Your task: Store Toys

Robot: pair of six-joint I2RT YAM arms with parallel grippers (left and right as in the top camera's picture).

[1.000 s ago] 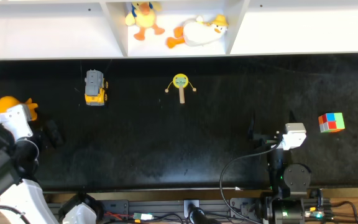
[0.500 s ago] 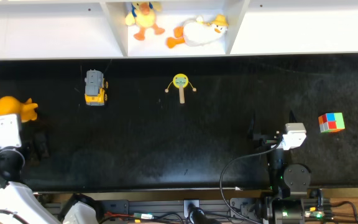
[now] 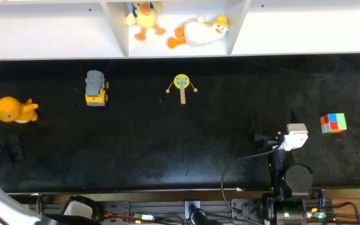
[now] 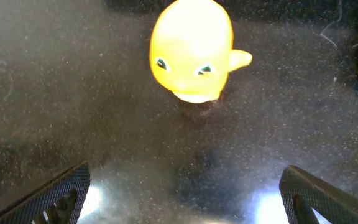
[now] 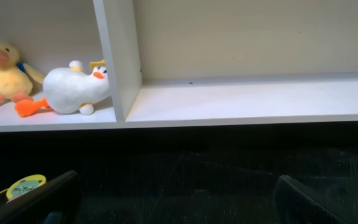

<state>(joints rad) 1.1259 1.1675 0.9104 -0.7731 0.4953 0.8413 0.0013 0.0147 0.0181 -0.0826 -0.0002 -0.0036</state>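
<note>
Glossy orange plastic forms a rounded bath toy (image 3: 14,110) with two small dark eyes and a stubby fin. It sits on the table at about 9 o'clock in the top view, and nothing is touching it. At its 6 o'clock the left gripper (image 3: 11,149) is raised at the table's edge. Its two dark ribbed fingers (image 4: 61,194) are spread wide with nothing between them, and the toy (image 4: 191,50) faces them from a short way ahead.

Black matting (image 3: 167,150) covers the table, finely speckled and slightly shiny. On it are:
- a grey and yellow toy truck (image 3: 95,87), boxy, at 10 o'clock
- a small rattle drum (image 3: 181,84), a round yellow-green disc on a wooden stick, at 12 o'clock
- a colour cube (image 3: 333,122) of red, green and blue squares, at 3 o'clock

The right gripper (image 3: 272,125) rests at 5 o'clock on a folded arm. It is level and aimed at the shelf, with its fingers (image 5: 36,199) released and far apart.

White smooth board makes up the shelf (image 3: 55,31) along the far side. Its middle compartment holds two soft toys side by side, a fuzzy yellow duck plush (image 3: 144,19) and a white goose plush (image 3: 199,31) with orange feet, lying on its side. Bundled cables (image 3: 242,169) run along the near edge.
</note>
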